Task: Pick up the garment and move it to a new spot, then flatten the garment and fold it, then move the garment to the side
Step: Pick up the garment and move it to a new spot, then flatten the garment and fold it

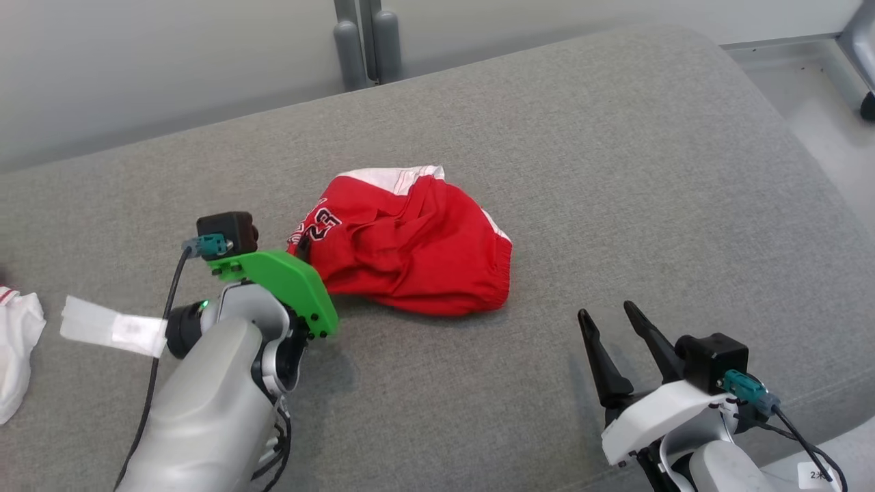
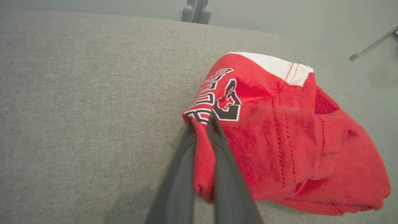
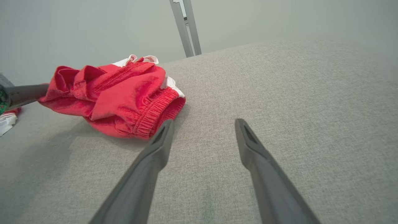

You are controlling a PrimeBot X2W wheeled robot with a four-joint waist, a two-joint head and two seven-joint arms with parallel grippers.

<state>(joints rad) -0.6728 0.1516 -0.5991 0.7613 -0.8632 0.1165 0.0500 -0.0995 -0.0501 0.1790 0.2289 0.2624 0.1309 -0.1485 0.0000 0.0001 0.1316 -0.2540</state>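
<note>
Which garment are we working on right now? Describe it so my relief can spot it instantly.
Look at the middle of the wide grey upholstered surface: a crumpled red garment lies there. The left gripper is shut on its left edge, by the black-and-white printed number. It is red with white trim, unlike the white cloth at the far left.

The right gripper point(image 3: 203, 123) hangs just above the grey cushion point(image 3: 295, 93), its two dark fingers point(image 3: 149, 161) spread wide with nothing between them. To its left the red garment point(image 3: 118, 96) lies bunched in a heap, its elastic hem just beside the left finger's tip. At the garment's left end the left gripper point(image 3: 40, 93) seems to pinch the cloth, though its tips are buried in the folds. A white cloth point(image 3: 6, 123) lies farther left, and a metal post point(image 3: 186, 28) rises beyond the cushion's far edge.
</note>
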